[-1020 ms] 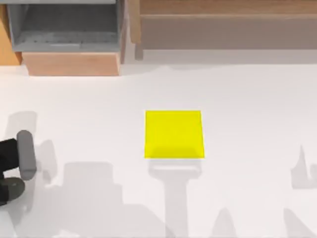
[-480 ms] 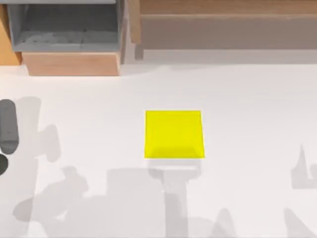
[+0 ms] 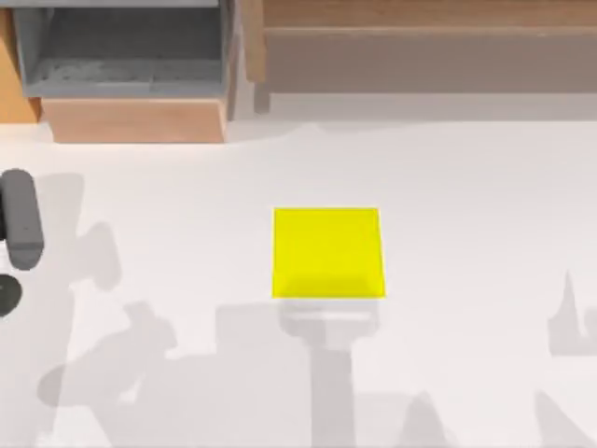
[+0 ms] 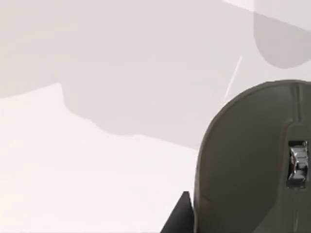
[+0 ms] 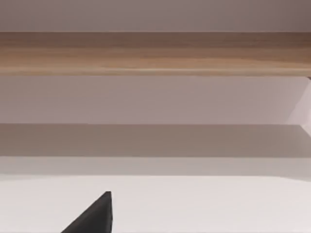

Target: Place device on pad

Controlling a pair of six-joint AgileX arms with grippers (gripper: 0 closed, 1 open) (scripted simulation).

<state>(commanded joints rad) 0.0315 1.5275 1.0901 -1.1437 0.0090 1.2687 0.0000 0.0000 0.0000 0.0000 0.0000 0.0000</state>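
jaws unreadable, mouse at far left edge, left arm's job

jaws: can't tell apart or together on either arm. left gripper [image 4: 178, 218] is a dark sliver just beside the mouse [image 4: 252, 165] in the left wrist view. it has hold of the mouse. the mouse moves along with it.

mouse in the top view: dark oval cut by the table's [image 3: 466, 215] left edge [image 3: 6, 294], just below a lighter grey bar [image 3: 20, 219]. scroll wheel [image 4: 297, 162] is on top, so it's upright. long axis: too little of it in frame to call.

key relation: yellow mat [image 3: 326, 252] is mid-table, well apart from the mouse and to its right, slightly toward the back. mat is bare, so the place step is not yet done.

left arm is clearly the nearer one. right gripper [image 5: 92, 218] is idle, facing the wooden ledge [image 5: 155, 53] at the back.

my read: carry phase. next move is a long carry right. risk: smooth rounded shell could slip out of an off-centre pinch.
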